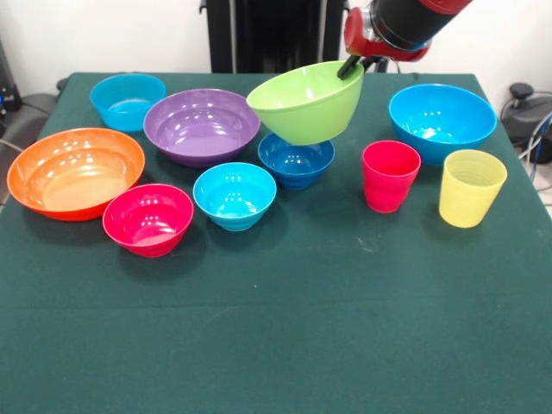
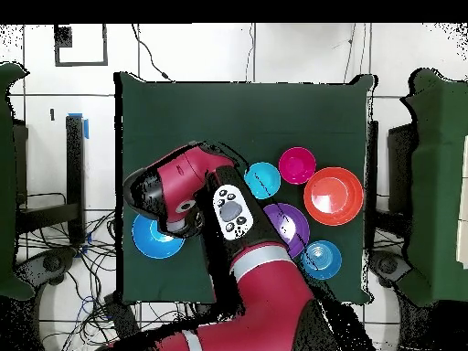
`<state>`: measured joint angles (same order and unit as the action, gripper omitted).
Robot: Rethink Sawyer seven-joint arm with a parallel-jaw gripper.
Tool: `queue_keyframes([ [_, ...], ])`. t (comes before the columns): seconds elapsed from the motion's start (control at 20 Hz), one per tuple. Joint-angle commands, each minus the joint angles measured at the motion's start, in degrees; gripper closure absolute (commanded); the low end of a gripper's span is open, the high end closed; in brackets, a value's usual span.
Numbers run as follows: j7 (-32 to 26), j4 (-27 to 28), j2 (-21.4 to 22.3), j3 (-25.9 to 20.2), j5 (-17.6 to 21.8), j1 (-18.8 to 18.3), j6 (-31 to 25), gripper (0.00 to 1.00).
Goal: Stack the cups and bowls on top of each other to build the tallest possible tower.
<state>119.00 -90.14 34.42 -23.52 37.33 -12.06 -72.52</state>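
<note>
The gripper [image 1: 355, 65] pinches the far rim of the lime green bowl [image 1: 308, 102], one dark finger inside the wall, and holds it tilted in the air. Beneath the green bowl sits the small dark blue bowl [image 1: 296, 159]; the green bowl's base hangs just above it or brushes its rim, I cannot tell which.

By my reading the tower is barely begun: this would be the first piece set on another, and nothing else is stacked yet.

To one side of the fingers, toward the front view's left, lie the purple bowl [image 1: 201, 126], a cyan bowl [image 1: 128, 100] beyond it, the wide orange bowl [image 1: 75, 172], the pink-red bowl [image 1: 148, 218] and a small cyan bowl [image 1: 235, 195]. To the other side stand the large blue bowl [image 1: 442, 121], the red-pink cup [image 1: 390, 175] and the yellow cup [image 1: 471, 187], all apart on the green table [image 1: 285, 328].

Nothing blocks the drop; the purple bowl's rim lies close beside the green one.
</note>
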Motion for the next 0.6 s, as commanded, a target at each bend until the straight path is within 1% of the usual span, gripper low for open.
queue_keyframes([
  [0.05, -16.8, 3.0, -0.7, -2.0, 6.2, -0.5, -1.7, 1.00],
  [0.6, -18.2, 3.8, -1.0, -2.1, 7.2, -1.0, -1.9, 1.00],
])
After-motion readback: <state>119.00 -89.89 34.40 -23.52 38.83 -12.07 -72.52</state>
